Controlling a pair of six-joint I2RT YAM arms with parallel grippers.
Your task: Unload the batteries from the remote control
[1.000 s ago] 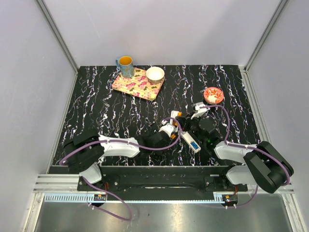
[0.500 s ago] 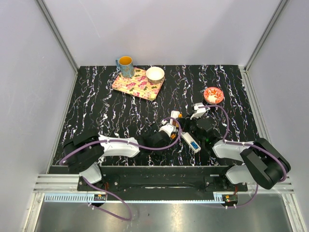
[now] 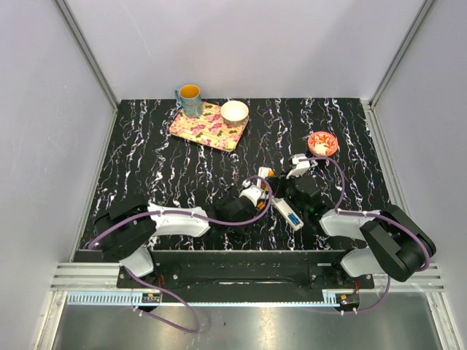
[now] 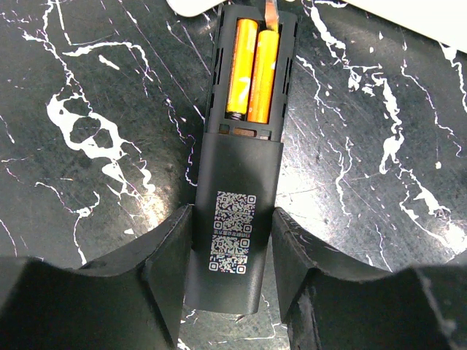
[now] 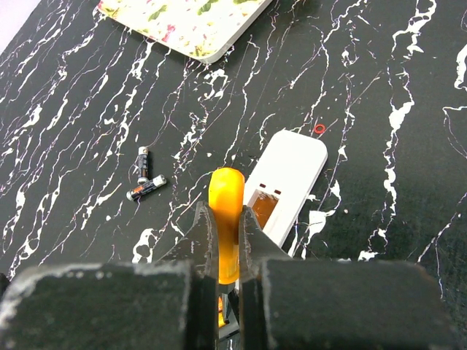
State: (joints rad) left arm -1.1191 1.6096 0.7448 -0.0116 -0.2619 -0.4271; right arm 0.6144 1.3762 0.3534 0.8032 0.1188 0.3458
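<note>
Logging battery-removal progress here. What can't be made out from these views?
Left wrist: the far end of the black remote is cut off by the top edge.
Right wrist: the lower end of the orange piece is hidden inside the right gripper, so battery or tool is unclear.
Top external: the orange batteries are too small, crowded by both arms.

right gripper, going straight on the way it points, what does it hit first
Probably the white remote, lying just ahead of the right gripper and its held orange piece; depth is unclear, so perhaps bare table first.
</note>
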